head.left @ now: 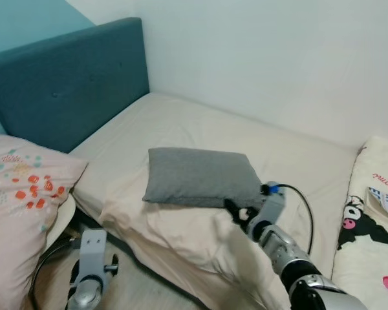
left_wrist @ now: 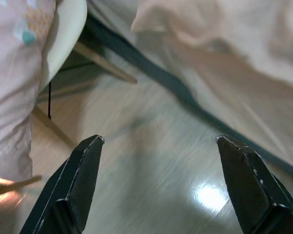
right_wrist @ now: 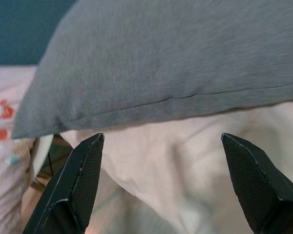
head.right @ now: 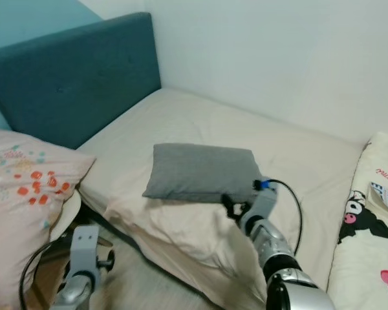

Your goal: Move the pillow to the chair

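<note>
A grey pillow (head.left: pixel 199 175) lies flat on the cream bed sheet (head.left: pixel 200 129), near the bed's front edge. My right gripper (head.left: pixel 238 212) hovers just in front of the pillow's near right corner, open, nothing between its fingers; in the right wrist view the pillow's seam edge (right_wrist: pixel 176 73) sits close ahead of the fingertips. A chair (head.left: pixel 64 216) with a cream seat stands at the lower left under a pink patterned pillow (head.left: pixel 19 206). My left gripper (left_wrist: pixel 158 146) hangs low over the wooden floor, open.
A teal headboard (head.left: pixel 64 84) rises at the back left against a mostly blue wall. A cartoon-print blanket (head.left: pixel 375 226) covers the bed's right end. The bed's dark base edge (left_wrist: pixel 185 97) runs along the floor between bed and chair.
</note>
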